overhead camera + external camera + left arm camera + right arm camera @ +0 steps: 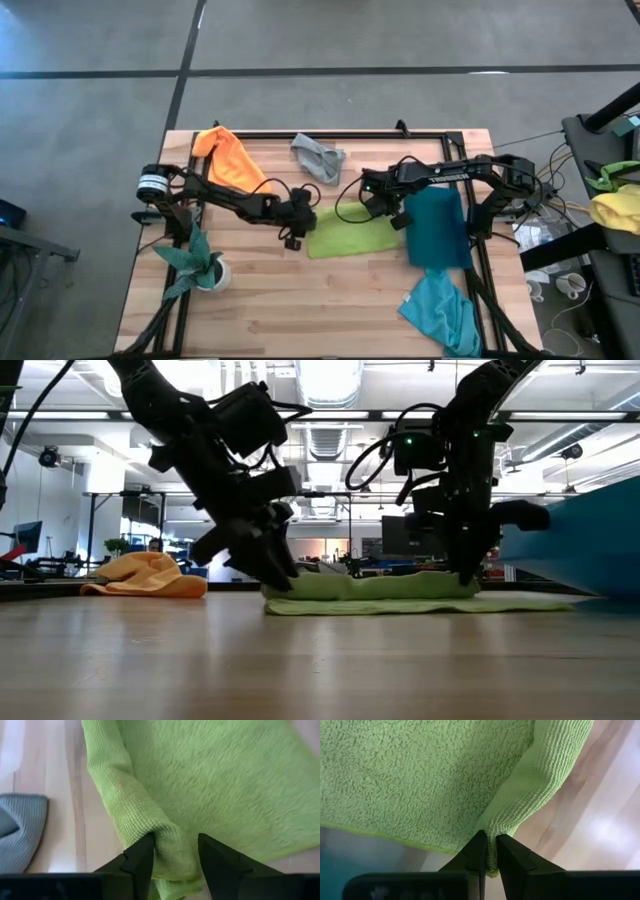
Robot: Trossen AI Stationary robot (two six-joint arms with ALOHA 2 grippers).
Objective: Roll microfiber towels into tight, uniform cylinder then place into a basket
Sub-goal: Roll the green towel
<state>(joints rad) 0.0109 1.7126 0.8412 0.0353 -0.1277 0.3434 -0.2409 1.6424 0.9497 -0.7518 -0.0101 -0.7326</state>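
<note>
The lime green towel [350, 234] lies flat on the table's middle, its far edge turned over into a low roll [400, 584]. My left gripper [175, 857] slants down at the roll's left end, fingers apart on either side of it. My right gripper [491, 851] points down at the roll's right end, shut on it. The orange towel [232, 160] and the grey towel [318, 157] lie crumpled at the far edge. The turquoise towel [440, 312] lies at the near right. The teal basket [437, 228] stands right of the green towel. My left gripper has the roll's left end [167, 845] between its parted fingers, coming slanting down from the table's left. One finger [142, 860] lies against the roll's side; whether the other touches it I cannot tell. The roll rests on the table. My right gripper pinches the roll's right end [492, 832] between its two fingers, from above, pointing down. Several layers bunch at the fingertips. That end stays on the table, and the towel spreads flat away from it.
A small plant in a white pot [205, 265] stands at the near left, close to my left arm. The basket's wall [590, 550] rises just right of my right gripper. Bare wood lies along the near edge [320, 310].
</note>
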